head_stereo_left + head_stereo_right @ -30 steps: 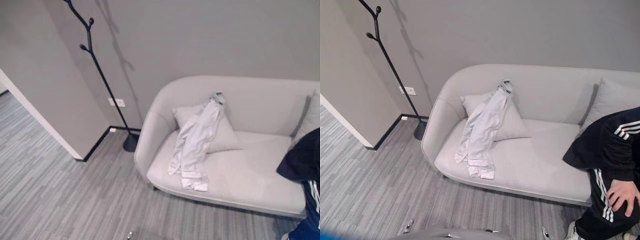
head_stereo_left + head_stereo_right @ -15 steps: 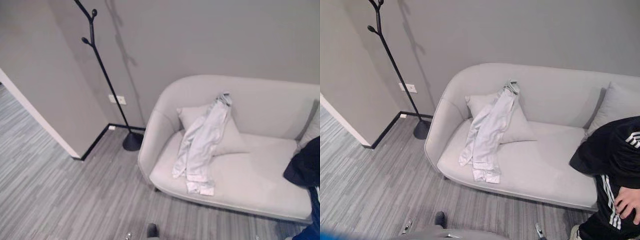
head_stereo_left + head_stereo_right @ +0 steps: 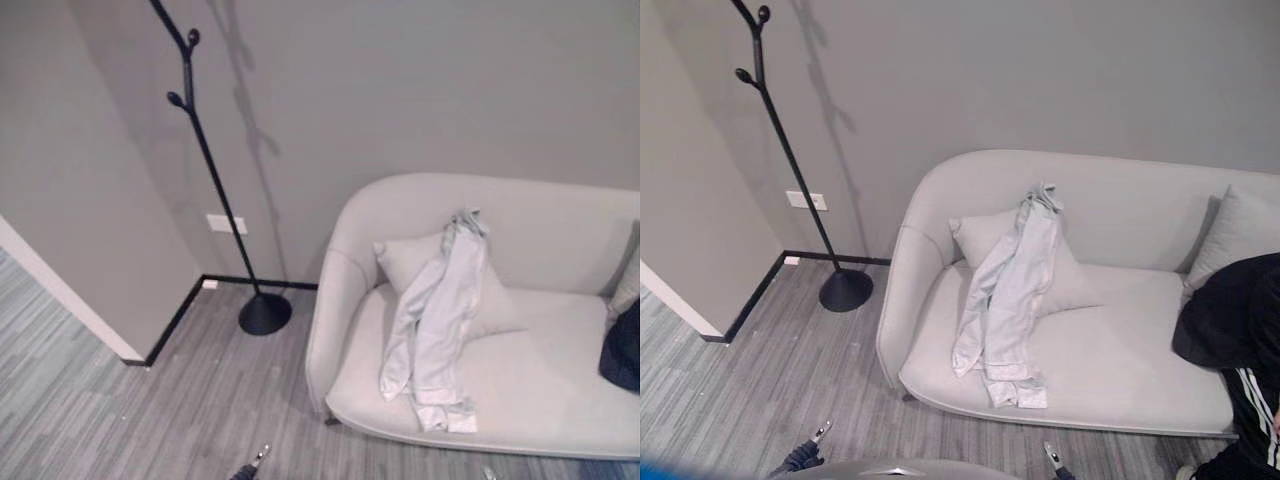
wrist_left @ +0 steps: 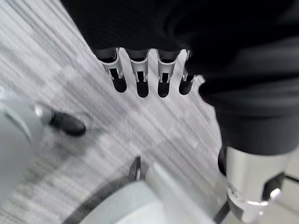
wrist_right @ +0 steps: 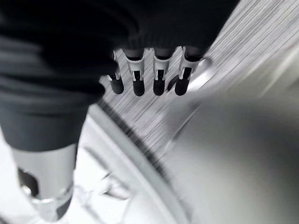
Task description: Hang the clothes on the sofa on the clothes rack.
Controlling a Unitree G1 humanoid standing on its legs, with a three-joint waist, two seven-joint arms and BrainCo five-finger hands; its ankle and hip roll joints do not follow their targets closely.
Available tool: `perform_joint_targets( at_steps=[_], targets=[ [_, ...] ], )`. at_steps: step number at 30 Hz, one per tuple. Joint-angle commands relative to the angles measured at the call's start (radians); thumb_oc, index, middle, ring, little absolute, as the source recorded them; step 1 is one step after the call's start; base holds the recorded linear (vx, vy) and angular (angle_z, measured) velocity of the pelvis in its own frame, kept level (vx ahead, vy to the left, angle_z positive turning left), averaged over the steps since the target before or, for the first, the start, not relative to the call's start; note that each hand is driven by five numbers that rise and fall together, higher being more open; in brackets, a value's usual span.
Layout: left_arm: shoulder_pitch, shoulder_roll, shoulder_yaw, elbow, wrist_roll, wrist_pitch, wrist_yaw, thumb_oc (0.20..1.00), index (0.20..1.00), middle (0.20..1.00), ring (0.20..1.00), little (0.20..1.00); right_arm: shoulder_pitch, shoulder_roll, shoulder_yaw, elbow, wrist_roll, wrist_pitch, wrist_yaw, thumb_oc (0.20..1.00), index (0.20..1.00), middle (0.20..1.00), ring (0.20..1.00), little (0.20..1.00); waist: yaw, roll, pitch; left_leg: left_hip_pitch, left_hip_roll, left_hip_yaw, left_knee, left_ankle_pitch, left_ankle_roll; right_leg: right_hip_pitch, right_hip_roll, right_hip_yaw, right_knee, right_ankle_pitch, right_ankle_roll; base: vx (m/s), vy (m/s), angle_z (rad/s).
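- Pale shirt (image 3: 1012, 295), draped on sofa (image 3: 1140, 385) cushion: soft, light, I judge; take its bunched top.
- Left hand (image 4: 140, 77), right hand (image 5: 145, 77): fingers straight, empty, well short of it.

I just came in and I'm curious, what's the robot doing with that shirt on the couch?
Nothing yet. The pale shirt lies draped over a cushion on the grey sofa, untouched. Both hands, left hand and right hand, hang open and empty. The black clothes rack stands bare beside the sofa.
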Motion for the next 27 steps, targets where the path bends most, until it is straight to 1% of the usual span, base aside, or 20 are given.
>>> perform_joint_targets(
  at_steps=[1,2,3,4,5,9,10,11,14,15,16,17,19,20,21,22,23,24,26,27],
  targets=[
    [-0.015,0.008,0.061,0.013,0.04,-0.017,0.001,1.0,1.0,1.0,1.0,1.0,-0.07,-0.017,0.027,-0.059,-0.093,-0.043,-0.016,1.0,1.0,1.0,1.0,1.0,-0.008,0.019,0.061,-0.029,0.091,-0.086,0.009,-0.013,-0.067,0.167,0.033,-0.149,-0.132,0.027,-0.041,0.2,0.101,0.16],
    [-0.011,0.01,0.066,0.009,0.044,-0.015,0.001,1.0,1.0,1.0,1.0,1.0,-0.075,-0.019,0.049,-0.086,-0.126,-0.048,-0.022,1.0,1.0,1.0,1.0,1.0,-0.01,0.021,0.063,-0.023,0.097,-0.093,0.009,-0.016,-0.074,0.16,0.048,-0.167,-0.175,-0.005,-0.045,0.22,-0.062,-0.05],
    [-0.009,0.016,0.07,-0.002,0.051,-0.022,0.011,1.0,1.0,1.0,1.0,1.0,-0.089,-0.031,0.086,-0.166,-0.182,-0.06,-0.042,1.0,1.0,1.0,1.0,1.0,-0.009,0.025,0.075,-0.014,0.112,-0.092,0.009,-0.024,-0.088,0.147,0.067,-0.198,-0.281,-0.055,-0.051,0.14,-0.165,-0.02],
    [-0.011,0.018,0.071,-0.01,0.054,-0.023,0.015,1.0,1.0,1.0,1.0,1.0,-0.104,-0.039,0.11,-0.211,-0.22,-0.063,-0.054,1.0,1.0,1.0,1.0,1.0,-0.01,0.023,0.083,-0.006,0.119,-0.092,0.009,-0.031,-0.099,0.135,0.079,-0.212,-0.373,-0.059,-0.049,0.12,-0.177,0.02],
    [-0.011,0.017,0.074,-0.017,0.051,-0.023,0.018,1.0,1.0,1.0,1.0,1.0,-0.109,-0.042,0.122,-0.25,-0.243,-0.064,-0.066,1.0,1.0,1.0,1.0,1.0,-0.012,0.02,0.088,-0.002,0.122,-0.095,0.009,-0.035,-0.105,0.137,0.085,-0.215,-0.441,-0.048,-0.042,0.06,-0.109,0.0],
    [-0.01,0.017,0.075,-0.017,0.051,-0.022,0.018,1.0,1.0,1.0,1.0,1.0,-0.108,-0.042,0.122,-0.251,-0.243,-0.064,-0.066,1.0,1.0,1.0,1.0,1.0,-0.013,0.021,0.09,0.0,0.123,-0.096,0.009,-0.035,-0.106,0.142,0.087,-0.217,-0.445,-0.046,-0.042,0.03,-0.037,0.34],
    [-0.013,0.016,0.084,-0.034,0.037,-0.03,0.032,1.0,1.0,1.0,1.0,1.0,-0.114,-0.062,0.15,-0.389,-0.324,-0.069,-0.102,1.0,1.0,1.0,1.0,1.0,-0.026,0.01,0.103,0.019,0.126,-0.095,0.009,-0.05,-0.121,0.11,0.109,-0.201,-0.584,-0.015,-0.021,0.38,-0.292,0.25],
    [-0.024,0.001,0.088,-0.082,0.034,-0.042,0.052,1.0,1.0,1.0,1.0,1.0,-0.111,-0.096,0.17,-0.58,-0.443,-0.056,-0.151,1.0,1.0,1.0,1.0,1.0,-0.05,-0.003,0.119,0.064,0.145,-0.111,0.009,-0.079,-0.148,0.064,0.123,-0.134,-0.744,0.078,0.028,0.47,-0.361,-0.41],
    [-0.015,-0.002,0.092,-0.093,0.03,-0.04,0.053,1.0,1.0,1.0,1.0,1.0,-0.102,-0.103,0.176,-0.626,-0.481,-0.047,-0.156,1.0,1.0,1.0,1.0,1.0,-0.056,-0.01,0.113,0.115,0.17,-0.129,0.009,-0.11,-0.169,0.056,0.108,-0.117,-0.755,0.118,0.041,0.37,-0.259,-0.23],
    [-0.011,0.001,0.098,-0.097,0.033,-0.042,0.053,1.0,1.0,1.0,1.0,1.0,-0.093,-0.106,0.175,-0.642,-0.498,-0.048,-0.155,1.0,1.0,1.0,1.0,1.0,-0.056,-0.017,0.103,0.127,0.174,-0.144,0.009,-0.127,-0.177,0.067,0.108,-0.113,-0.766,0.106,0.039,0.3,-0.21,0.44],
    [-0.002,0.0,0.102,-0.099,0.038,-0.041,0.054,1.0,1.0,1.0,1.0,1.0,-0.089,-0.105,0.182,-0.639,-0.511,-0.044,-0.158,1.0,1.0,1.0,1.0,1.0,-0.054,-0.024,0.095,0.138,0.178,-0.147,0.009,-0.136,-0.181,0.079,0.105,-0.116,-0.761,0.115,0.038,0.33,-0.268,0.36],
    [0.001,0.002,0.11,-0.097,0.044,-0.041,0.055,1.0,1.0,1.0,1.0,1.0,-0.088,-0.107,0.182,-0.621,-0.517,-0.05,-0.157,1.0,1.0,1.0,1.0,1.0,-0.051,-0.026,0.078,0.15,0.2,-0.157,0.009,-0.146,-0.195,0.086,0.114,-0.123,-0.748,0.103,0.033,0.27,-0.263,0.32],
    [0.015,-0.002,0.117,-0.098,0.019,-0.036,0.066,1.0,1.0,1.0,1.0,1.0,-0.101,-0.121,0.188,-0.616,-0.531,-0.04,-0.17,1.0,1.0,1.0,1.0,1.0,-0.056,-0.009,0.067,0.162,0.26,-0.17,0.009,-0.134,-0.21,0.053,0.149,-0.117,-0.672,0.064,0.013,0.3,-0.342,0.24],
    [0.028,-0.016,0.108,-0.101,0.025,-0.033,0.061,1.0,1.0,1.0,1.0,1.0,-0.108,-0.136,0.194,-0.643,-0.57,-0.041,-0.188,1.0,1.0,1.0,1.0,1.0,-0.057,0.022,0.056,0.16,0.319,-0.177,0.009,-0.113,-0.231,0.039,0.182,-0.147,-0.609,-0.004,-0.013,0.34,-0.439,0.28],
    [0.02,-0.02,0.087,-0.098,0.037,-0.035,0.068,1.0,1.0,1.0,1.0,1.0,-0.131,-0.146,0.192,-0.624,-0.587,-0.047,-0.218,1.0,1.0,1.0,1.0,1.0,-0.053,0.043,0.058,0.122,0.357,-0.19,0.051,-0.054,-0.251,0.047,0.207,-0.173,-0.595,-0.041,-0.035,0.31,-0.438,0.38],
    [0.013,-0.021,0.083,-0.099,0.027,-0.035,0.074,1.0,1.0,1.0,1.0,1.0,-0.142,-0.15,0.193,-0.618,-0.59,-0.044,-0.23,1.0,1.0,1.0,1.0,1.0,-0.051,0.05,0.057,0.103,0.373,-0.204,0.082,-0.01,-0.26,0.054,0.225,-0.179,-0.595,-0.053,-0.049,0.16,-0.261,0.36],
    [0.012,-0.021,0.083,-0.099,0.027,-0.035,0.074,1.0,1.0,1.0,1.0,1.0,-0.143,-0.15,0.193,-0.618,-0.59,-0.044,-0.23,1.0,1.0,1.0,1.0,1.0,-0.053,0.051,0.057,0.101,0.375,-0.207,0.083,-0.01,-0.261,0.054,0.226,-0.182,-0.595,-0.053,-0.05,0.15,-0.252,0.31],
    [0.008,-0.026,0.076,-0.117,0.015,-0.036,0.074,1.0,1.0,1.0,1.0,1.0,-0.151,-0.157,0.199,-0.615,-0.589,-0.045,-0.24,1.0,1.0,1.0,1.0,1.0,-0.044,0.054,0.056,0.076,0.386,-0.228,0.133,0.044,-0.267,0.071,0.251,-0.182,-0.605,-0.07,-0.073,0.16,-0.245,0.29],
    [0.012,-0.027,0.069,-0.128,0.019,-0.038,0.074,1.0,1.0,1.0,1.0,1.0,-0.157,-0.163,0.198,-0.585,-0.594,-0.047,-0.256,1.0,1.0,1.0,1.0,1.0,-0.034,0.06,0.053,0.05,0.402,-0.25,0.198,0.109,-0.276,0.101,0.276,-0.19,-0.622,-0.09,-0.099,0.18,-0.261,0.26],
    [0.011,-0.027,0.069,-0.128,0.019,-0.038,0.074,1.0,1.0,1.0,1.0,1.0,-0.158,-0.163,0.198,-0.584,-0.594,-0.048,-0.256,1.0,1.0,1.0,1.0,1.0,-0.035,0.06,0.053,0.049,0.403,-0.253,0.2,0.108,-0.276,0.102,0.277,-0.192,-0.623,-0.09,-0.1,0.18,-0.264,0.09]
  ],
)
